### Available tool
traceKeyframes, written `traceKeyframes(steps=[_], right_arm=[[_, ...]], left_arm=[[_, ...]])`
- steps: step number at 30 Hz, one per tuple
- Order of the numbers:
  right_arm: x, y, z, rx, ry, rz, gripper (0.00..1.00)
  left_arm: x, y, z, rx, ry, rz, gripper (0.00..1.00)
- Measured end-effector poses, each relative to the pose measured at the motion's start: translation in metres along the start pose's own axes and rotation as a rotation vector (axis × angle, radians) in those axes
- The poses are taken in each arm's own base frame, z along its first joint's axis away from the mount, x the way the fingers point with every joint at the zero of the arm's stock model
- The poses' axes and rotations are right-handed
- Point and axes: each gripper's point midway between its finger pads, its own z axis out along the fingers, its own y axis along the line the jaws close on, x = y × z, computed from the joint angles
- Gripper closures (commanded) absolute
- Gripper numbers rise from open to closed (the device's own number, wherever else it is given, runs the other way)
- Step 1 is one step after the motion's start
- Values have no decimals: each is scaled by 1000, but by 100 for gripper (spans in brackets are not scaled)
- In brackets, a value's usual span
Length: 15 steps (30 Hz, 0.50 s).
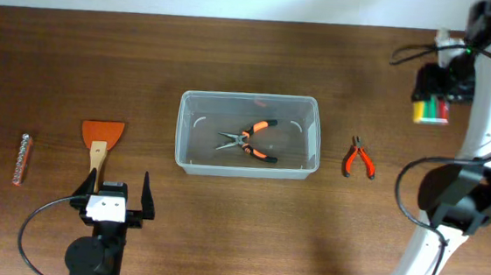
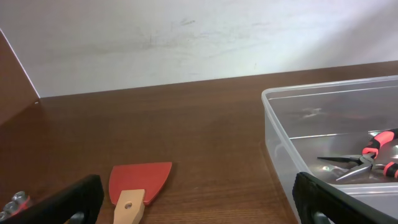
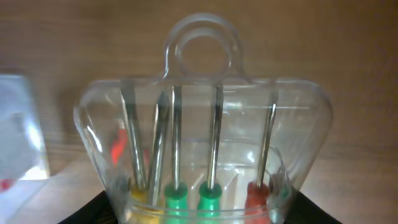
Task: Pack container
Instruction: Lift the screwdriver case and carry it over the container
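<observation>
Right pincer: closed, apparently, on clear plastic case of coloured-handled bits; finger contact poorly seen.
Clear rectangular plastic container: table centre, long axis left-right, well off to my left of that pincer.
Left pincer: wide, empty, nearer.

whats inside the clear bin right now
One pair of needle-nose pliers with orange and black handles lies flat on the floor of the container. Nothing else shows through its clear walls. From overhead its whole floor is uncovered.
</observation>
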Motion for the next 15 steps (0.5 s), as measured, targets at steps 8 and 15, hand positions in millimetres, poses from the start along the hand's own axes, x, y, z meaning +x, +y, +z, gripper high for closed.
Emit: traceKeyframes(steps=[8,15], right_arm=[[-21,99,-28,-39,-75,-217,42],[-15,187,-39,-107,-100,-402,41]], left_arm=[[0,0,0,0,0,0,1],[0,0,0,0,0,0,1]])
